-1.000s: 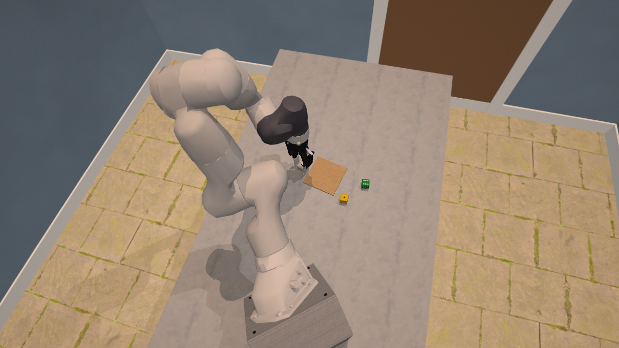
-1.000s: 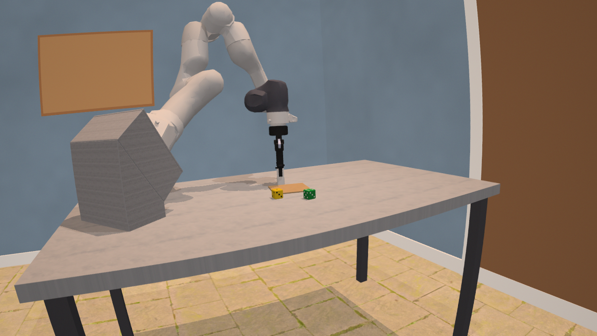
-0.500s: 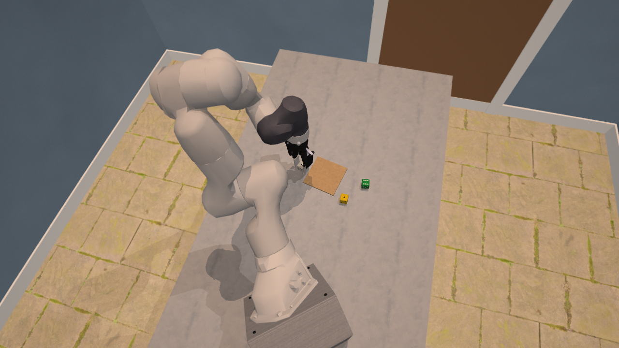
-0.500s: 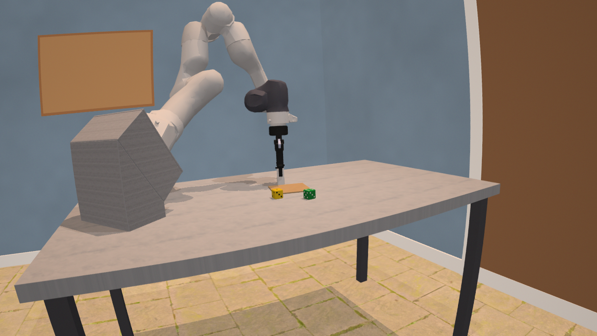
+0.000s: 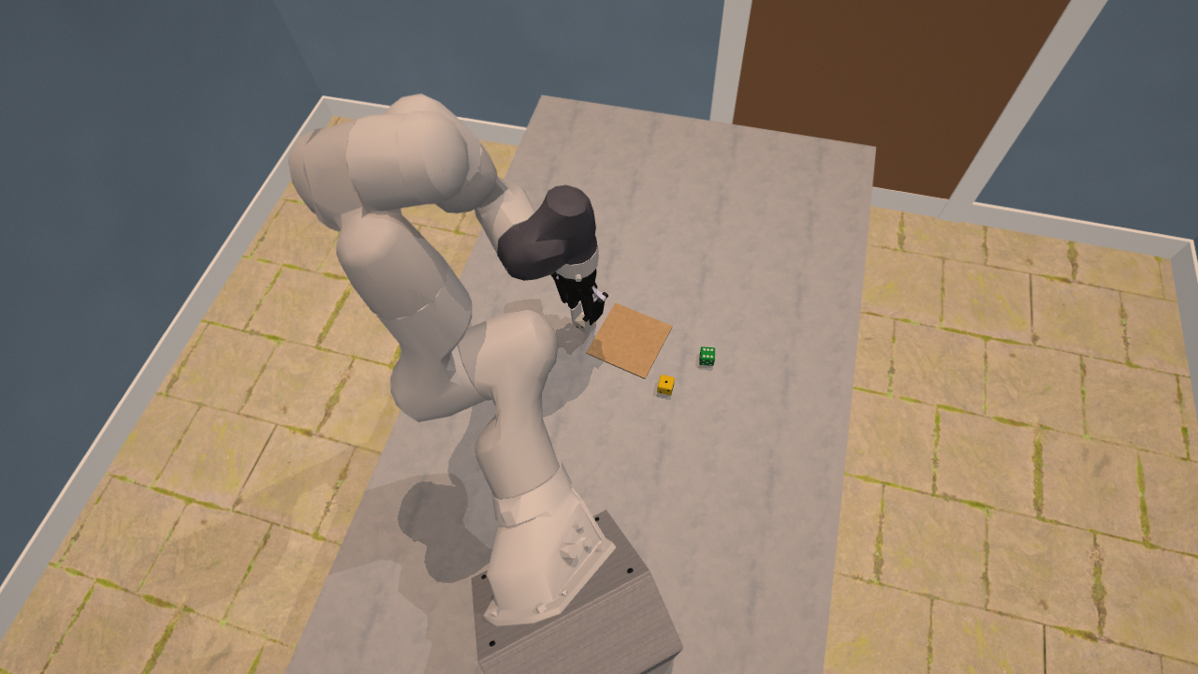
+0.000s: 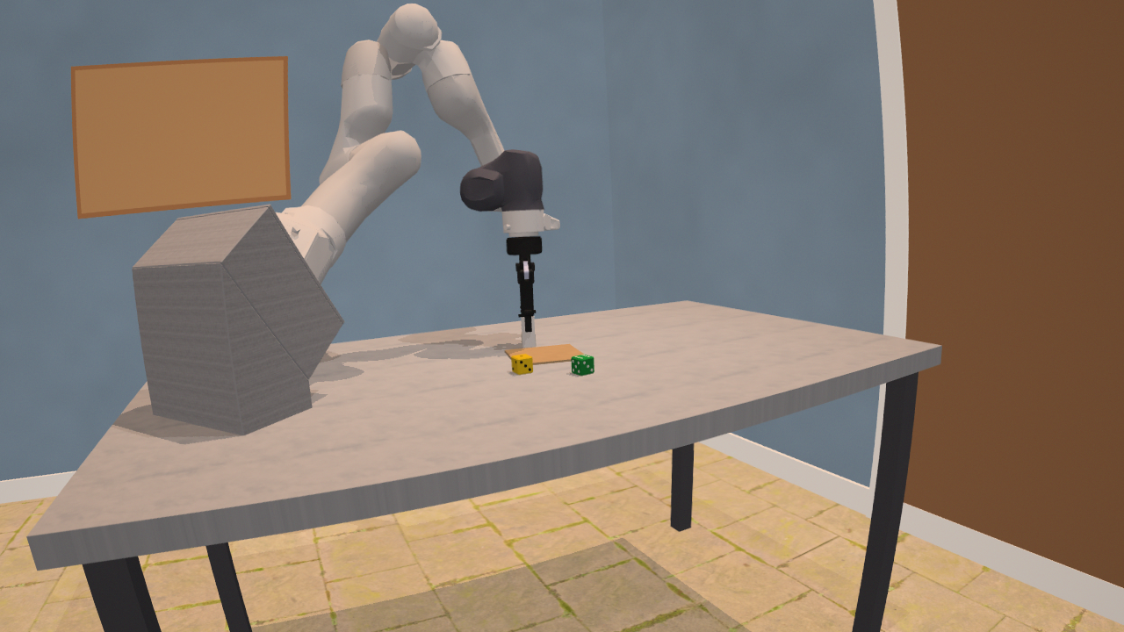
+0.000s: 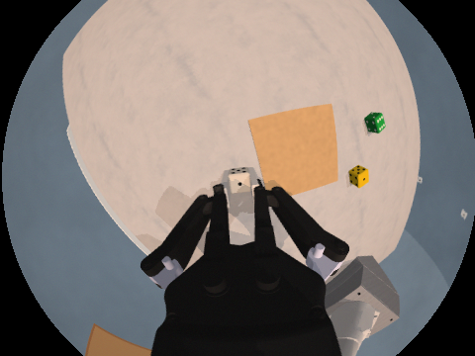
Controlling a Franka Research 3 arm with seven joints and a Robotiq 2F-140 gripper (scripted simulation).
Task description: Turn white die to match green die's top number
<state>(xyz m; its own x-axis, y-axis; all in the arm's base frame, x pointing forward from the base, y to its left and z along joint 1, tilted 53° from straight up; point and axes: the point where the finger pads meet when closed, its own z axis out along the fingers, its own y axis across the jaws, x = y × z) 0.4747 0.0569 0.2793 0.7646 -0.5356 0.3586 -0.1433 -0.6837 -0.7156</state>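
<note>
Smooth orange mat (image 5: pixel 630 340) (image 6: pixel 550 353) (image 7: pixel 298 148) — matt, stone-like tabletop (image 5: pixel 753 469) (image 6: pixel 440 424) (image 7: pixel 148 89)

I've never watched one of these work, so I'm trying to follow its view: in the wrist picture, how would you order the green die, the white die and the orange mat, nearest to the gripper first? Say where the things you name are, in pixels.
1. White die (image 7: pixel 239 181), at the tips of the gripper (image 7: pixel 239 176).
2. Orange mat (image 7: pixel 297 148) (image 5: pixel 630 341), just right of it.
3. Green die (image 7: pixel 375 123) (image 5: pixel 707 356) (image 6: pixel 582 364), beyond the mat's right edge.

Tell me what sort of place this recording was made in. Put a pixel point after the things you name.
Probably a robotics lab or test room: a robot arm (image 5: pixel 518 376) (image 6: pixel 353 180) stands bolted to a block (image 5: pixel 586 620) (image 6: pixel 188 338) on a table (image 5: pixel 753 503) (image 6: pixel 471 440), and a corkboard-like panel (image 6: pixel 180 133) hangs on the wall.
</note>
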